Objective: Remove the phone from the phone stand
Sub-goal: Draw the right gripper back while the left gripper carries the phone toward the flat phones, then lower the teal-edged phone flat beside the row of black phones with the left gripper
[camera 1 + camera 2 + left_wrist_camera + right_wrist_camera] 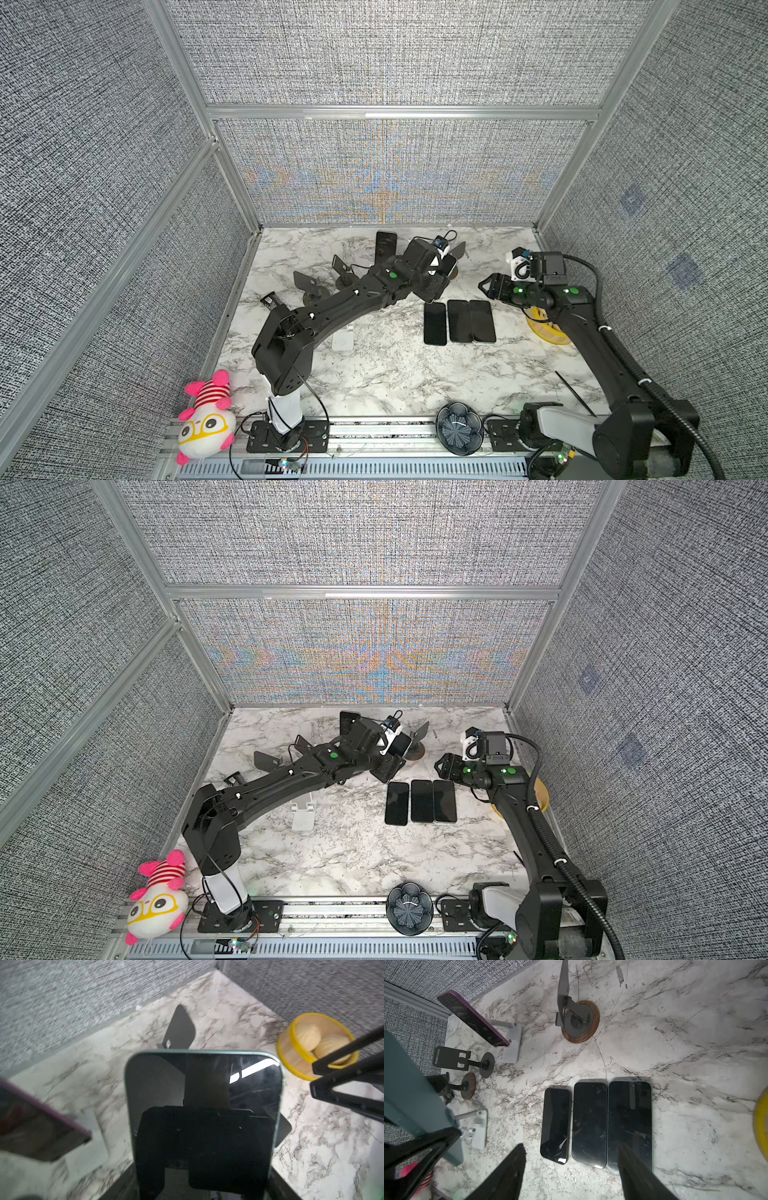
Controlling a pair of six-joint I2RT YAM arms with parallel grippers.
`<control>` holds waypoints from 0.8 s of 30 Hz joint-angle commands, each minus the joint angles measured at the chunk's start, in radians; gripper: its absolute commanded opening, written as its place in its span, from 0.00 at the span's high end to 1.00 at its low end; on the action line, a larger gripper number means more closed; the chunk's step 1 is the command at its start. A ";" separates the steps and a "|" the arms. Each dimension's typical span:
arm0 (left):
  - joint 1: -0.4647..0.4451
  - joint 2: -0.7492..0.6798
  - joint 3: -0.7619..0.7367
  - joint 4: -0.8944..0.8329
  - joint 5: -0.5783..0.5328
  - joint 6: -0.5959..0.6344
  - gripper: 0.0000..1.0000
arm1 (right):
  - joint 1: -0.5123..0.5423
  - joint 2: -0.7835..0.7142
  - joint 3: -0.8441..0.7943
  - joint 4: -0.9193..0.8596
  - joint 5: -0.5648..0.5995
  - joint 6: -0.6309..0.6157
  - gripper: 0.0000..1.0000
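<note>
Teal-edged phone (pixel 203 1084) clamped in left hand (pixel 440 274), near the wood-based stand (pixel 580 1022); right hand (pixel 571 1148) spread wide, empty, above three phones (pixel 589 1122) at 6 o'clock of it on marble tabletop (pixel 675 1043).

left claw (pixel 202 1178) clamped on phone (pixel 203 1076), arm stretched forward | right claw (pixel 571 1146) spread empty, arm bent

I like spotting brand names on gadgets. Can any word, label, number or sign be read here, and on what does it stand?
Dark phone stand: a line of pale print along one edge of its plate, too small and blurred to read.
Three phones lying flat: dark screens, no text.
Nothing else shows any readable writing.
</note>
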 commanded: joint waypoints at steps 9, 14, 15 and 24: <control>-0.020 0.124 0.077 -0.367 -0.260 -0.599 1.00 | 0.002 0.022 -0.061 0.074 -0.008 0.026 0.30; -0.023 0.231 0.172 -0.521 -0.276 -0.701 1.00 | 0.001 0.003 -0.080 0.070 0.012 0.021 0.30; -0.023 0.235 0.164 -0.519 -0.274 -0.711 1.00 | 0.002 0.003 -0.080 0.067 0.013 0.018 0.30; -0.023 0.257 0.073 -0.442 -0.225 -0.744 1.00 | 0.001 0.017 -0.078 0.067 0.011 0.013 0.30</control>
